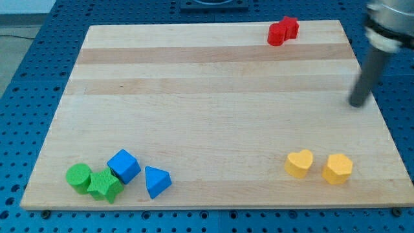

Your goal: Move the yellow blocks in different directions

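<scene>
Wooden board (pixel 213 77) fills the view; along its bottom edge two green blocks (pixel 90 181) and two blue blocks (pixel 139 173) cluster left, out of the way. Yellow heart (pixel 299 163) and yellow hexagon block (pixel 337 168) sit close together bottom right, needing separation. Two red blocks (pixel 283 30) rest at top. My tip (pixel 356 104), a bare rod without fingers, hovers well above-right of both yellow blocks, touching nothing.

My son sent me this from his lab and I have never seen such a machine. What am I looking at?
One camera looks down at a wooden board on a blue perforated table. The dark rod at the view's right is a robot arm's pushing tool; my tip sits above the two yellow blocks, a heart and a hexagon-like one, touching neither. Nothing is held; it only pushes. Red blocks lie at the top, green blocks and blue blocks at bottom left.
</scene>
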`<state>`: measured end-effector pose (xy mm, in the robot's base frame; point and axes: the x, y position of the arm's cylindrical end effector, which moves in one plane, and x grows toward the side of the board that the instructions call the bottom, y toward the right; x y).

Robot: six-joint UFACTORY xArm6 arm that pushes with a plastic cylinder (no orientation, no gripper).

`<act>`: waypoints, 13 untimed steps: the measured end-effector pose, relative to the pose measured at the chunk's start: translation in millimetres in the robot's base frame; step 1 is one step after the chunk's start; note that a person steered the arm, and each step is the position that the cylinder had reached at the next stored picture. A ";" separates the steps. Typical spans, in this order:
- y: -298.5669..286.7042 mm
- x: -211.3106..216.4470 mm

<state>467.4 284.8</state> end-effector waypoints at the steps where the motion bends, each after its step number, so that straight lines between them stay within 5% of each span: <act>1: 16.2 43.4; 4: 16.1 69.2; 6: -7.5 126.4; 9: -229.0 66.4; 12: -327.5 48.9; 13: -442.1 39.8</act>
<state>507.3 -157.3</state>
